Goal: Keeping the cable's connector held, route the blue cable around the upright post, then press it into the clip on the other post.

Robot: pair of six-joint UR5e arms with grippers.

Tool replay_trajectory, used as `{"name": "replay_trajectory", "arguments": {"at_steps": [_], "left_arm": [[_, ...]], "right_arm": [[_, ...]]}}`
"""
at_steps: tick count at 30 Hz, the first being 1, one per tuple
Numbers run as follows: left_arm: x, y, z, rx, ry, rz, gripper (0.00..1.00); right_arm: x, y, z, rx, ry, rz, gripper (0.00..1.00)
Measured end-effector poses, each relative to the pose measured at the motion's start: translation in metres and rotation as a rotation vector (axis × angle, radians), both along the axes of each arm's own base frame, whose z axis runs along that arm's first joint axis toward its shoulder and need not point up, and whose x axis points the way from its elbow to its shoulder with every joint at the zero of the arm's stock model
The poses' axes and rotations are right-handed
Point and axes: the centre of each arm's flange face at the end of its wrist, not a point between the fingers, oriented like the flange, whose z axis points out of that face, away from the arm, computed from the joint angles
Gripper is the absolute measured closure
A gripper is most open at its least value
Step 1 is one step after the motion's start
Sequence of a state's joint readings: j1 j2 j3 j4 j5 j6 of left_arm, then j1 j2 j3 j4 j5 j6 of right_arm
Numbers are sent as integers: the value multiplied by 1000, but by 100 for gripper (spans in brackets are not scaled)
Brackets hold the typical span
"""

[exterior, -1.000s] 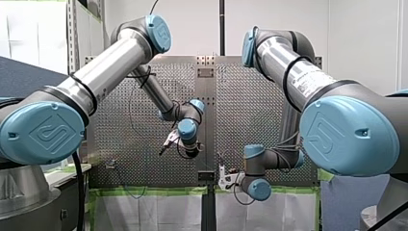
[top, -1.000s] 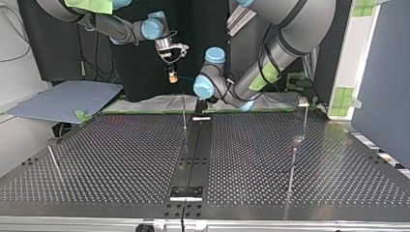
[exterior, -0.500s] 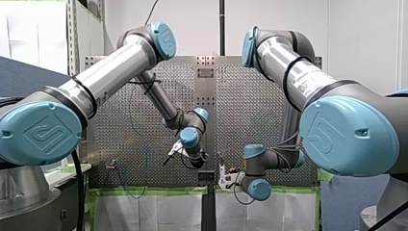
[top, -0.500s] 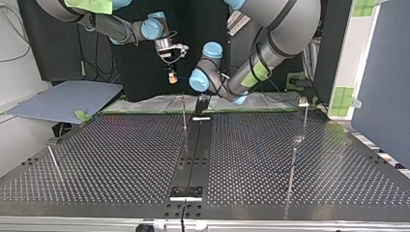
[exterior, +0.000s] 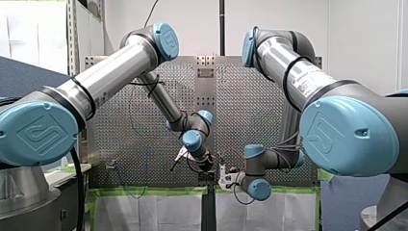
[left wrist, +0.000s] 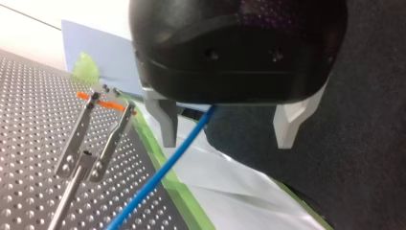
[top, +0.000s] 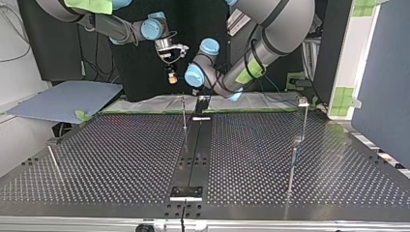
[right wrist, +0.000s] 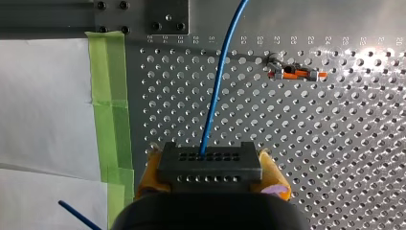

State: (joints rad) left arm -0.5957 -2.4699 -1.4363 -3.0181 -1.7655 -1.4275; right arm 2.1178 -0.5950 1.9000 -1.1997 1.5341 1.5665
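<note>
Perforated table (top: 121, 154) with green tape (right wrist: 111, 96) along its arm-side edge. My left gripper (left wrist: 227, 129) low over the middle of that edge, fingers (left wrist: 165, 122) apart, pinching nothing. My right gripper (right wrist: 209, 179) higher, just off the same stretch of edge, with yellow pads (right wrist: 267, 167) clamped on the black connector (right wrist: 209, 163). Thin upright post (top: 184, 113) standing close inside the mid-edge, further posts toward the table's other edges. Forked clip (left wrist: 85, 160) with an orange piece across its top, just beside my left gripper. Blue cable (left wrist: 159, 168) leaving the connector, out over the table near the arm-side edge, then loose between the parted left fingers. Near the clip, not in it.
</note>
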Motion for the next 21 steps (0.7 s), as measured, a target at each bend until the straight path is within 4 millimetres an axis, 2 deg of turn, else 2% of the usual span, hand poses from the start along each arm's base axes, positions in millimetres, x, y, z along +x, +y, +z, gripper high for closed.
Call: {"name": "replay_trajectory", "arguments": {"at_steps": [4, 5, 6, 8, 9, 11, 12, 14, 15, 16, 17, 18, 19, 20, 21], "left_arm": [[-1, -1, 0, -9, 1, 20, 2], [-1, -1, 0, -9, 0, 25, 9], [-2, 0, 0, -7, -3, 33, 9], [-1, 0, 1, -3, -11, 44, 20], [-1, -1, 1, -2, -19, 51, 20], [-1, -1, 1, 0, -33, 64, 36], [0, -1, 2, 0, -43, 72, 36], [0, -2, 2, 3, -58, 86, 59], [1, -2, 3, 4, -67, 94, 59], [1, -2, 3, 5, -73, 100, 72], [1, -2, 3, 7, -77, 105, 81], [1, -2, 3, 8, -82, 110, 81], [1, -2, 3, 9, -85, 113, 95], [1, -2, 4, 9, -88, 116, 100], [1, -2, 4, 11, -90, 119, 100]], "right_arm": [[0, 0, 0, 0, 0, 1, 100], [0, 0, 0, 0, 1, 1, 100], [0, 0, 0, 1, 1, 1, 100], [0, 1, 0, 1, 1, 1, 100], [0, 1, 0, 1, 1, 1, 100], [1, 1, 0, 1, 1, 2, 100], [1, 1, 0, 1, 1, 2, 100], [1, 1, 0, 1, 1, 2, 100], [1, 1, 0, 1, 1, 2, 100], [1, 1, 0, 2, 1, 2, 100], [1, 1, 0, 2, 1, 2, 100], [1, 1, 0, 2, 2, 2, 100], [0, 1, 0, 2, 2, 2, 100], [0, 1, 0, 3, 2, 1, 100], [0, 0, 0, 3, 2, 0, 100]]}}
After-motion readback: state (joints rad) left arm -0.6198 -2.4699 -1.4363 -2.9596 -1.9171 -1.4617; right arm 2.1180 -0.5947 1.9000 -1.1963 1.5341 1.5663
